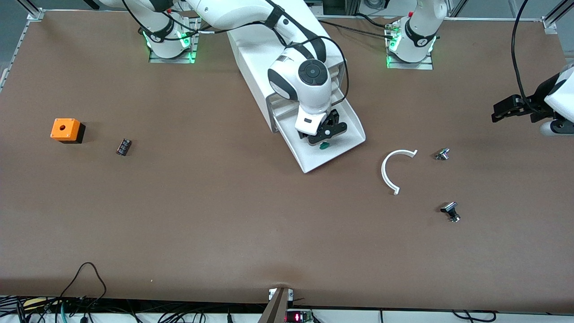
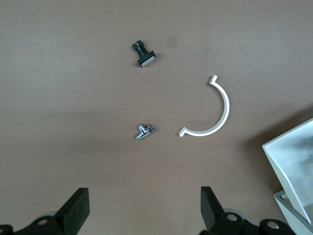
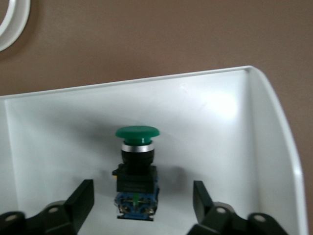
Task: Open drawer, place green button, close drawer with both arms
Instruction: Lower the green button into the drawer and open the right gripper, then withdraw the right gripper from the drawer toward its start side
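**Front view: button's in the drawer**

The white cabinet (image 1: 287, 67) sits mid-table with its bottom drawer (image 1: 345, 143) pulled out. The right gripper (image 1: 321, 137) hangs low over that drawer, fingers spread apart, with the green-capped button (image 3: 137, 169) lying on the drawer floor between them, ungripped. The left gripper (image 1: 509, 109) waits at its own end, wide open, above a white curved piece (image 2: 215, 110) and two small metal parts.
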